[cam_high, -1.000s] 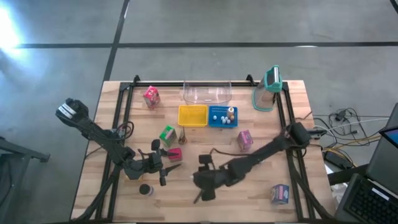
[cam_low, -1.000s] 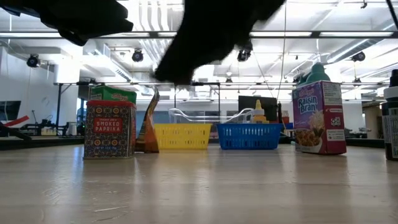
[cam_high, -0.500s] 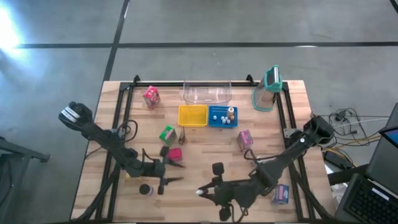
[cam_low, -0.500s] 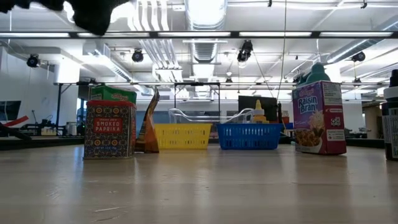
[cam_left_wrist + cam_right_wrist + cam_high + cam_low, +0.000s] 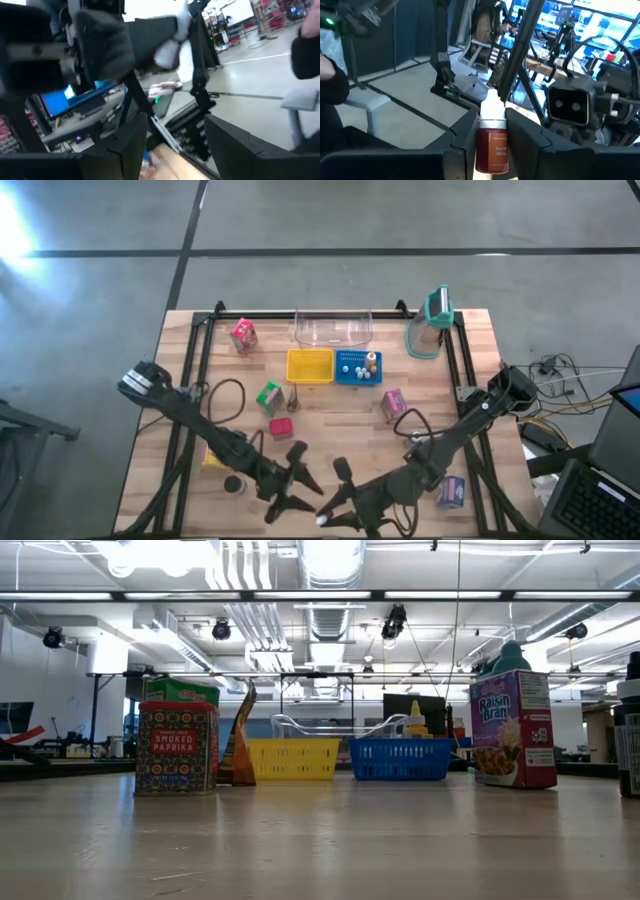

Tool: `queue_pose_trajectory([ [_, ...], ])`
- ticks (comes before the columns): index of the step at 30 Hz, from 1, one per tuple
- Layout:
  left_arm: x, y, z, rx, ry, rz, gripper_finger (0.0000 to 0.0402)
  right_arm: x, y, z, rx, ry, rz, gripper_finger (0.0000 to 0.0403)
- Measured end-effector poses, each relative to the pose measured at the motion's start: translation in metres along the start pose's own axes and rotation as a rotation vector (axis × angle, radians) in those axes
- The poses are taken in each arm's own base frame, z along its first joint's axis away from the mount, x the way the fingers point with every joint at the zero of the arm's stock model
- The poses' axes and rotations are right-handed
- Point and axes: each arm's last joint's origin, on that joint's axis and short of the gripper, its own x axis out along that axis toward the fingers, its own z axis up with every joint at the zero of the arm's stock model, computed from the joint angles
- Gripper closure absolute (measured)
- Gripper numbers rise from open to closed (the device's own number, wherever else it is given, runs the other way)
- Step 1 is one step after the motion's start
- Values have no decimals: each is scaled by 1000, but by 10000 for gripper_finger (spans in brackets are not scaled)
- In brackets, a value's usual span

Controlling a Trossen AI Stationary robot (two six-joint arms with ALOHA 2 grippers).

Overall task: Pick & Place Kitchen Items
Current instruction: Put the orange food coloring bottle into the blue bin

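Right tool (image 5: 492,135) — closed on a small white-capped bottle (image 5: 492,132), held at the bench's (image 5: 330,405) near edge. Left tool (image 5: 293,485) — fingers apart, empty, just beside the right. Cartons — pink (image 5: 243,334), green (image 5: 268,396), purple (image 5: 393,404) — stand mid-bench.

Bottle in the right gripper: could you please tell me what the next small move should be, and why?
Probably ease the left gripper toward the bottle for a handover. The right gripper is clamped on it, and the left's open fingers face it close by.
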Motion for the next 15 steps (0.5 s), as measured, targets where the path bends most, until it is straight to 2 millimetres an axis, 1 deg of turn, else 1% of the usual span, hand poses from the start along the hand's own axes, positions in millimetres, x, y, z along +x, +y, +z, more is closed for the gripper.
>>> queue_pose_trajectory([
  [3,17,0,-1,3,21,53,197,0,2,-5,-2,23,6,303],
  [6,24,-6,-7,3,86,126,197,-1,5,-9,-10,34,7,304],
  [9,28,-13,-6,9,128,234,197,-3,9,-10,-48,43,-30,318],
  [11,29,-16,-2,19,122,303,197,-3,11,-9,-73,46,-56,329],
  [15,29,-24,2,72,161,341,197,-4,8,-12,-95,78,-133,348],
])
